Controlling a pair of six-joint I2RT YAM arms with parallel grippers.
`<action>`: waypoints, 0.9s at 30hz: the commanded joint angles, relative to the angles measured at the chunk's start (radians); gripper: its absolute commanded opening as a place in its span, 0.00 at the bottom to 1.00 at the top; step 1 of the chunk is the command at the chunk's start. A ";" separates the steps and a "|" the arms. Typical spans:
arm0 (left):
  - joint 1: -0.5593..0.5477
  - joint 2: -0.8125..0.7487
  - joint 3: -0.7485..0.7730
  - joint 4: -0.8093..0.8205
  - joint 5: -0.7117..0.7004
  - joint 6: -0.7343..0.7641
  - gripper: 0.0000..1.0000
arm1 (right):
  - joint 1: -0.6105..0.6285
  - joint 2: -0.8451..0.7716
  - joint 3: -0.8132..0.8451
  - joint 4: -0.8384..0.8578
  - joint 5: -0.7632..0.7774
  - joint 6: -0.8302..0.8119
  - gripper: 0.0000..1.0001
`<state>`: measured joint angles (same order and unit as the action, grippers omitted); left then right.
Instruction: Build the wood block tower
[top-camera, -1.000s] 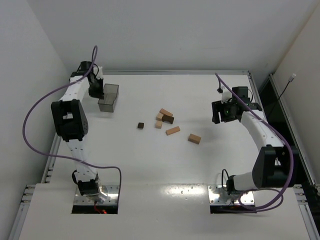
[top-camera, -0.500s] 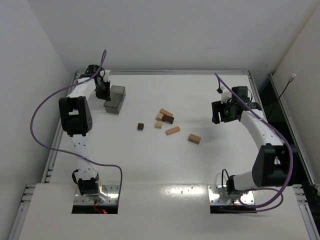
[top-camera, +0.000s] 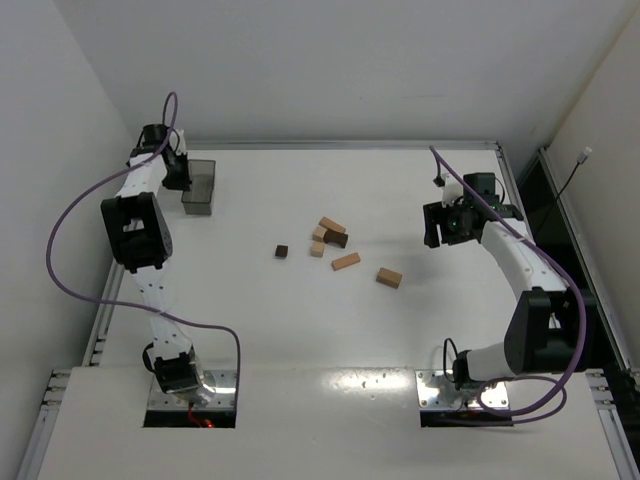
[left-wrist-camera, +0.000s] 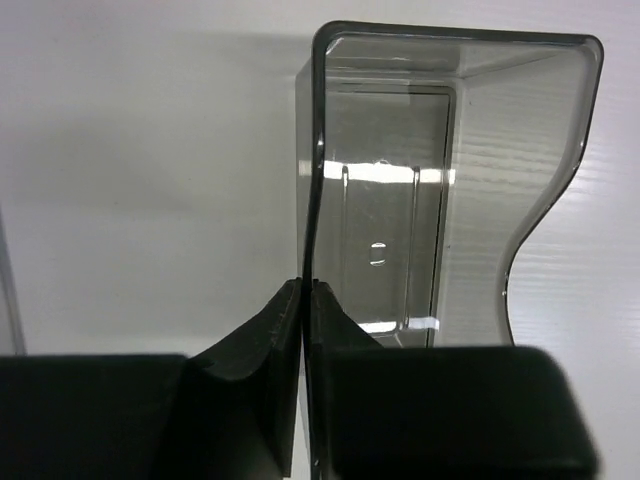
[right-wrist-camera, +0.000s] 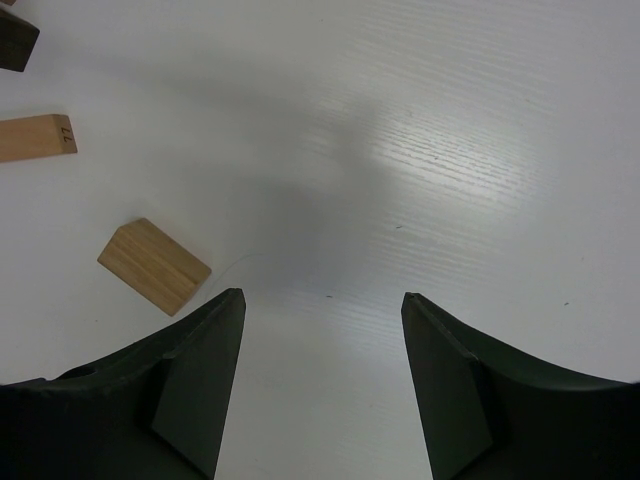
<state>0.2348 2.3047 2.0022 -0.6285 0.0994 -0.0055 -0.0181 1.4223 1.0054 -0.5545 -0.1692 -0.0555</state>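
Pinching one long wall of the grey translucent box (left-wrist-camera: 545, 150), the left gripper (left-wrist-camera: 303, 288) has its jaws closed tight on that thin wall, at the far left corner of the table (top-camera: 300, 330). We see the right gripper (right-wrist-camera: 322, 310) half parted, holding nothing, above bare table. The wood blocks (top-camera: 333, 240) lie scattered mid-table, one tan block (right-wrist-camera: 153, 265) near the right fingers.

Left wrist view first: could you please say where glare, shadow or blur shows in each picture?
Left wrist view: glare streaks inside the grey box; the left gripper dark and soft-edged. Right wrist view: a broad soft shadow on the table beyond the right gripper; the tan block sharp. Top view: bright glare at the table's front edge.
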 joint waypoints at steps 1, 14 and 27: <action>0.011 0.038 0.030 0.013 -0.006 -0.001 0.07 | -0.006 -0.019 0.047 0.019 -0.026 0.003 0.61; 0.029 -0.037 -0.080 0.099 0.016 -0.010 0.96 | 0.003 0.009 0.056 0.019 -0.035 0.003 0.61; -0.028 -0.258 -0.010 0.070 0.227 -0.091 0.98 | 0.003 0.009 0.047 0.019 -0.053 0.003 0.61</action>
<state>0.2428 2.1658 1.9217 -0.5705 0.2581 -0.0807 -0.0174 1.4250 1.0180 -0.5549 -0.1951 -0.0555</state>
